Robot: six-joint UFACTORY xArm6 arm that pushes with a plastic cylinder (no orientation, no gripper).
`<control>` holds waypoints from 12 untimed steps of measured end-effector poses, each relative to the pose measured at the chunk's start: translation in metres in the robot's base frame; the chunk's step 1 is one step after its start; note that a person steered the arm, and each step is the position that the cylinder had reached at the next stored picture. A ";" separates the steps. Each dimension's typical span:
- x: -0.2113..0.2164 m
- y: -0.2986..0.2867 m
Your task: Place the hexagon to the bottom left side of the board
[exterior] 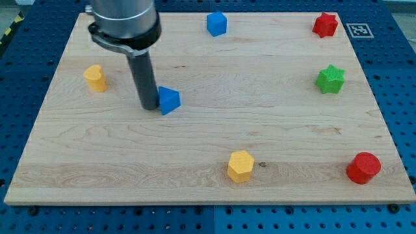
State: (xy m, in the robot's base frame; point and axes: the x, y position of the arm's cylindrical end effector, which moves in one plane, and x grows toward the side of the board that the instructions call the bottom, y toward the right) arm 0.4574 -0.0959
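The yellow hexagon block [240, 166] lies near the view's bottom edge of the wooden board [84, 169], a little right of centre. My tip [149, 106] rests on the board in the left half, well up and to the left of the hexagon. It touches the left side of a blue block [169, 100].
A yellow block [95, 78] sits at the left. A blue cube [216, 24] is at the top centre. A red star [325, 25] is at the top right, a green star [330, 79] at the right, and a red block [363, 168] at the bottom right.
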 end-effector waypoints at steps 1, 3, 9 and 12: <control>0.005 0.015; 0.009 0.075; 0.114 0.183; 0.142 0.154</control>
State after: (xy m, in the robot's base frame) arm 0.5993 0.0585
